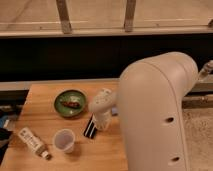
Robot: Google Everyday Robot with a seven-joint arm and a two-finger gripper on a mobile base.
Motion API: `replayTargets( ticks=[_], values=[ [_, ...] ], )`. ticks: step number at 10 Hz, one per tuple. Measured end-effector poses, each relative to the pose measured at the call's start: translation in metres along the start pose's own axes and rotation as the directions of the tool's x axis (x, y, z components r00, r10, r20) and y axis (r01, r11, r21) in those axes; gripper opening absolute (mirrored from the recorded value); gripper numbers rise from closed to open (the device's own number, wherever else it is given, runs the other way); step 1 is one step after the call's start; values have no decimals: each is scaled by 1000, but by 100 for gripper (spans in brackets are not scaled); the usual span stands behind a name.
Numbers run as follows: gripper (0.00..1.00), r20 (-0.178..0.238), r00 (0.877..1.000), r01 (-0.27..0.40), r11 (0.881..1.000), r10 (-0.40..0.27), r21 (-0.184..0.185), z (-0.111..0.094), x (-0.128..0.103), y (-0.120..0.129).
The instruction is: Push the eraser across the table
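The eraser [90,127], a small black block with a pale stripe, lies tilted on the tan wooden table [42,107] near its middle front. My gripper [102,120] hangs from the white wrist right beside the eraser's right side, touching or nearly touching it. The large white arm body [155,115] hides the right part of the table.
A green plate [70,103] with a brown item sits behind the eraser to the left. A clear cup [64,140] stands left of the eraser. A white-labelled bottle [33,142] lies at the front left. A pale blue object [114,111] peeks out by the wrist.
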Motion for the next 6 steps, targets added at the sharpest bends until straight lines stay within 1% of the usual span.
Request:
replayTargets(
  ticks=[1,2,4,5,6],
  values=[
    [0,4,1000,27,1000,-27,-10,-1,-1,9],
    [0,8,998,65,998,-65,-21,-2,-3,25],
    [0,3,989,147,988,-147,-45,1,-8,66],
    [0,-4,980,198,978,-199,-61,3,-6,90],
    [0,-13,963,268,961,-270,-73,6,1,115]
  ],
)
